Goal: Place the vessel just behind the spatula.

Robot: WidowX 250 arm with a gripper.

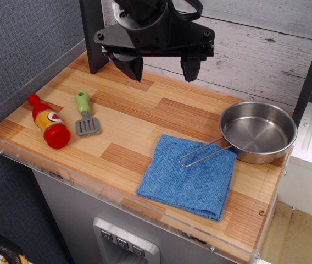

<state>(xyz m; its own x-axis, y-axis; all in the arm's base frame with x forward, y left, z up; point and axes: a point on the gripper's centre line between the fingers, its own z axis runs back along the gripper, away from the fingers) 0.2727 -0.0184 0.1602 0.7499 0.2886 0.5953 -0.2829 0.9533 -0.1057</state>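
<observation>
Currently I see the pincer (161,66) hanging open and empty above the desk's (139,118) rear. The vessel (258,131) sits at the right edge, its wire handle over a blue cloth (191,181). The spatula (85,115) lies far left, beside a red-and-yellow bottle (49,121).

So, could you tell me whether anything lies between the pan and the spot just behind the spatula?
Nothing visible does. The pan sits at the right end of the table, its handle over the blue cloth; bare wood runs from it to the area behind the spatula. The open gripper hangs above.
</observation>
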